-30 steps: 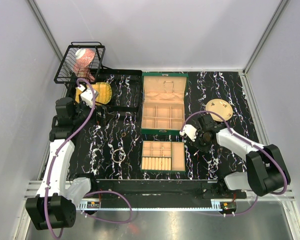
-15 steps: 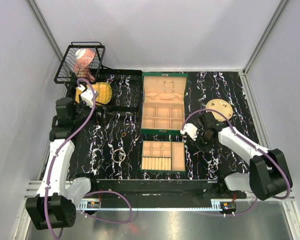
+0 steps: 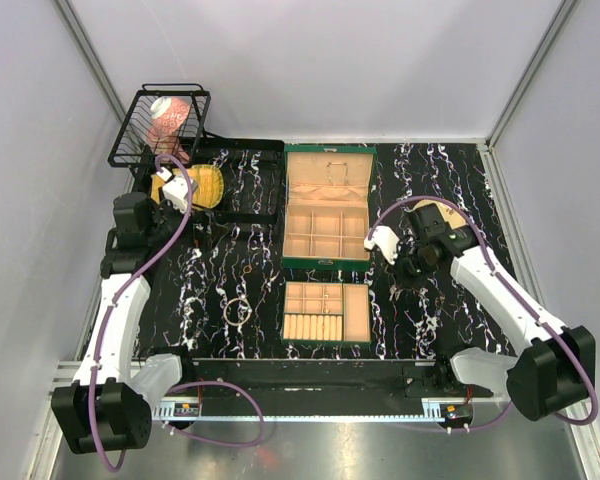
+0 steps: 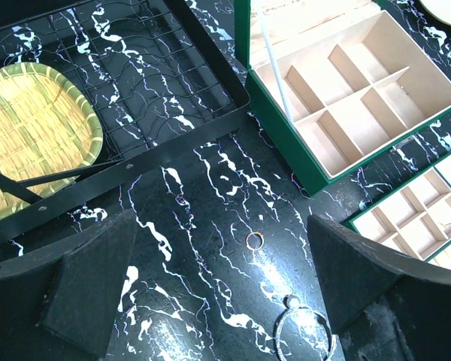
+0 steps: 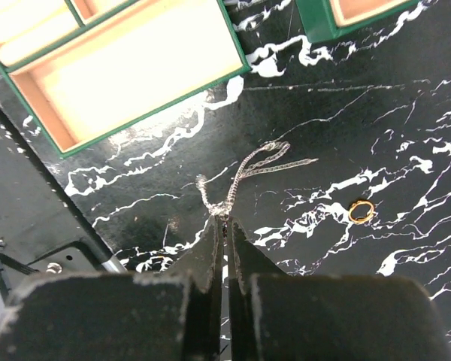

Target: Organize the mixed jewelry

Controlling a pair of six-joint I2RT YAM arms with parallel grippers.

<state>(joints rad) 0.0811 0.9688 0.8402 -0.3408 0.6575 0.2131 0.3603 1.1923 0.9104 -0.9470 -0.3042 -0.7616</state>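
Honestly you're barely off the starting line here. Your right gripper (image 5: 225, 226) is pressed together on the tip of a fine chain (image 5: 248, 174), just right of the tray (image 3: 357, 313). The rest of the chain trails out away from the fingertips over the bench (image 5: 406, 113), and I can't tell from the wrist view whether it's fully lifted or part of it is dragging. That's the only piece in hand. A gold ring (image 5: 361, 211) sits on the bench near the chain. Over on the other side there's a small ring (image 4: 255, 239) and a bangle (image 4: 304, 335) lying loose, right under your left gripper (image 4: 225, 263), which hangs there spread wide with nothing in it. As far as I can see, the compartments in the green box (image 4: 282, 143) and the tray have no jewelry in them, though tiny bits would be hard to spot from the top view. So by my count: nothing sorted, one chain on its way, and at least two rings and the bangle left to go.
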